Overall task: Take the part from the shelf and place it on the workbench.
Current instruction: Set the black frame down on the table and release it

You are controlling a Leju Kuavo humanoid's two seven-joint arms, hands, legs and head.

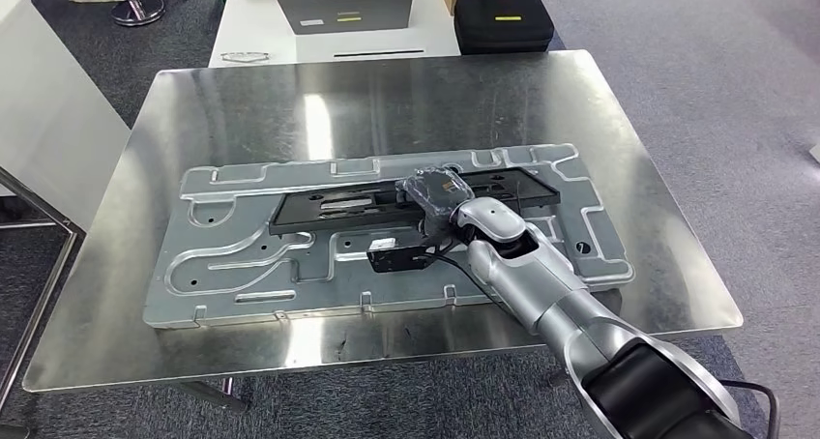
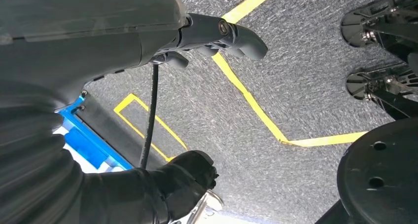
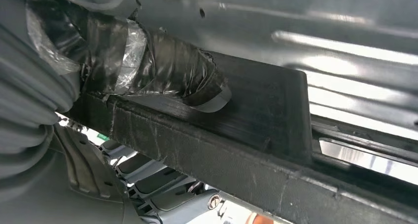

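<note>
Gripping the long black plastic part (image 1: 406,204) with the taped right hand (image 1: 437,192), thumb pressed on its underside, over the grey stamped metal panel (image 1: 242,265) mid-bench (image 1: 629,130). Hanging over grey carpet, left hand (image 2: 217,34) empty, fingers apart.

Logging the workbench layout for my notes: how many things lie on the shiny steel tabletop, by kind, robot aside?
Stamped silver metal panel: 1
Long black plastic part, resting on that panel with the right robot hand on it: 1
Total: 2
</note>
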